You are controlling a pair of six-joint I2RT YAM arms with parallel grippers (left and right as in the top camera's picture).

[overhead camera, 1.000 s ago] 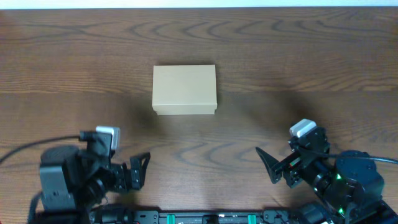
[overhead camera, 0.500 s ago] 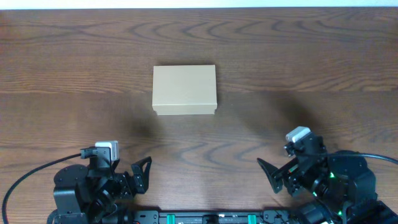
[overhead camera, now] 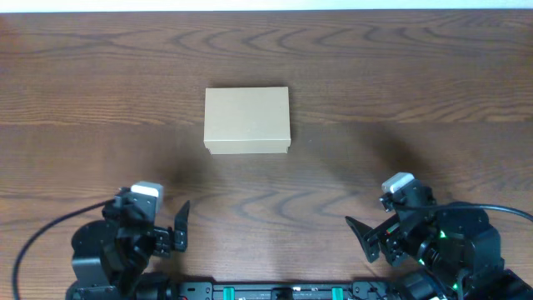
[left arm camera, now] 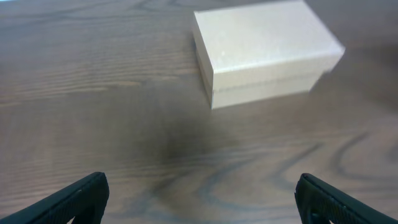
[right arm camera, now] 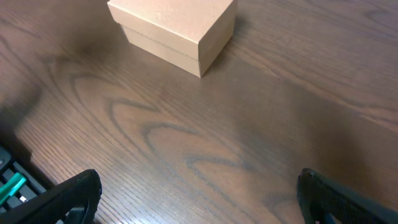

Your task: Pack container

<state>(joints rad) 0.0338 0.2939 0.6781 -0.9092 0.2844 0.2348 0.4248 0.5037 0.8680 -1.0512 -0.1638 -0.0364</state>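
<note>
Well, container (overhead camera: pixel 247 119): a plain tan cardboard box, flat on the bench, just left of centre in the upper half of the overhead frame.
Container lid: down, with a thin seam running along the side wall in both wrist views.
Container, left wrist view (left arm camera: pixel 264 50): upper right of the frame, one corner turned toward the camera.
Container, right wrist view (right arm camera: pixel 177 28): top of the frame, left of centre, its upper edge cut off by the frame.
Bench (overhead camera: pixel 400 75): dark brown wood with a wavy grain; soft shadows lie on it below the box.
Left gripper (overhead camera: pixel 180 228): lower left of the overhead frame, well apart from the container.
Left jaws: spread wide and holding nothing; in the left wrist view (left arm camera: pixel 202 200) the two black tips sit at the bottom corners with bare wood between them.
Right gripper (overhead camera: pixel 365 237): lower right of the overhead frame, also well apart from the container.
Right jaws: fully apart and holding nothing; in the right wrist view (right arm camera: pixel 200 196) the tips sit at the bottom corners over bare bench.
Cables: a black one curves in at the lower left (overhead camera: pixel 33 229), another at the lower right (overhead camera: pixel 500 210).
Rail (overhead camera: pixel 266 292): black with green fittings, along the bottom edge.
</note>
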